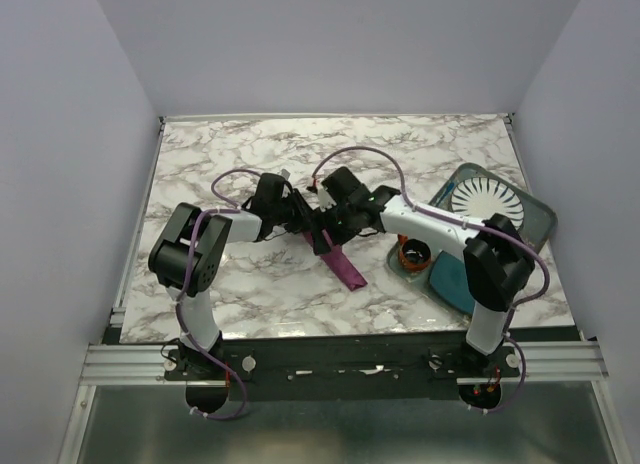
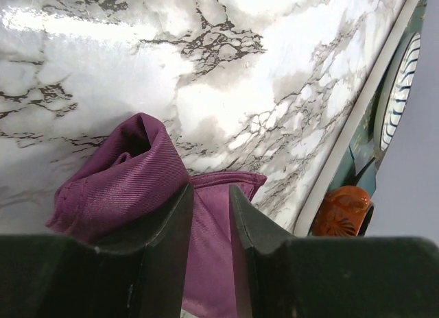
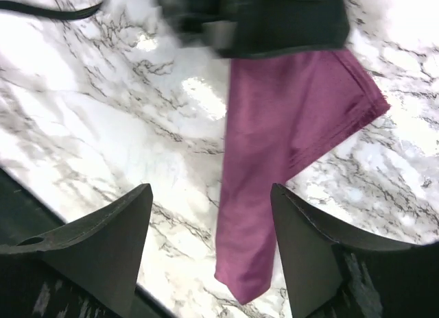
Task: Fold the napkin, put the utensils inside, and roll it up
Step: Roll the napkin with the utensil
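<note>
One plum napkin [image 3: 274,160], folded strip; left end effector [image 2: 210,196] pinches it, right end effector [image 3: 210,193] wide

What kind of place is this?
Likely a robot lab test cell: plain walls box in a marble-print table, two arms bolted to a metal rail, napkin and plate as props.

Black-and-white arms [image 1: 200,319], purple cables [image 1: 355,150]
</note>
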